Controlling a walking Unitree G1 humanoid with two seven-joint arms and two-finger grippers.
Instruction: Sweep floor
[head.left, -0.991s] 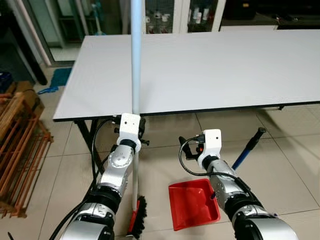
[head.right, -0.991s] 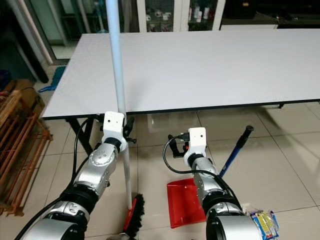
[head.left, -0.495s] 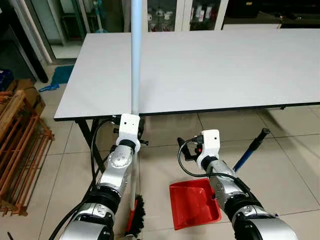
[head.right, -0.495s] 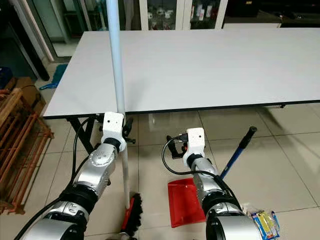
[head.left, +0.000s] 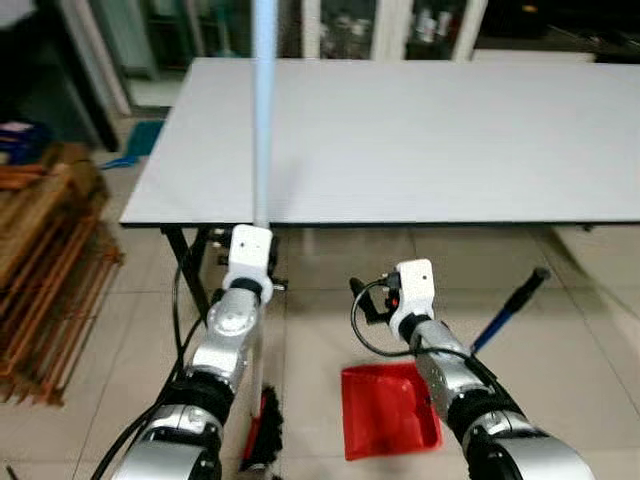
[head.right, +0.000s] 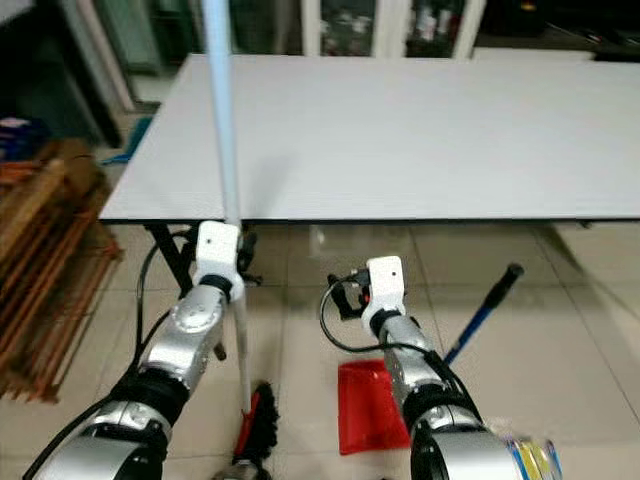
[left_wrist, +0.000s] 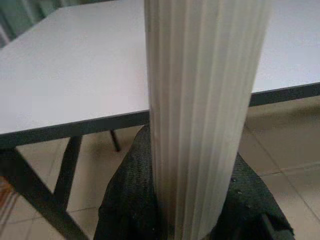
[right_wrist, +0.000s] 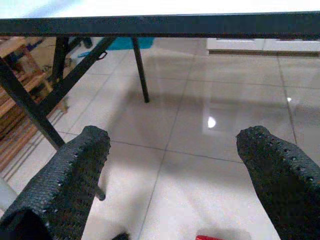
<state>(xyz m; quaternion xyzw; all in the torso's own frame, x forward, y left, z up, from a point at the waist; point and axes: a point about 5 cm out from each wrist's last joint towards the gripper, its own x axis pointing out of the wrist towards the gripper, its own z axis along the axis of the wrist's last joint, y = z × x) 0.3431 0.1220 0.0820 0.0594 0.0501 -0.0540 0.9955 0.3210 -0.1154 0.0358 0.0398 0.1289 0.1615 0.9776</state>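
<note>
Two pincers: left pincer (left_wrist: 190, 210) clamps broom (head.left: 262, 130); right pincer (right_wrist: 175, 175) gapes above dustpan (head.left: 388, 410), table (head.left: 450, 130) ahead.

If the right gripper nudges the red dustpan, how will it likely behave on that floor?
The red dustpan looks like thin plastic, so probably light. The tiled floor is glossy, so it would likely slide rather than stay put. Its long blue handle sticks up at an angle, so a push there may pivot it.

Both eye views are softened by motion blur, the white worktop (head.left: 420, 130) is evenly lit from overhead, and glare is reflected off the glossy floor (right_wrist: 210, 122).
</note>
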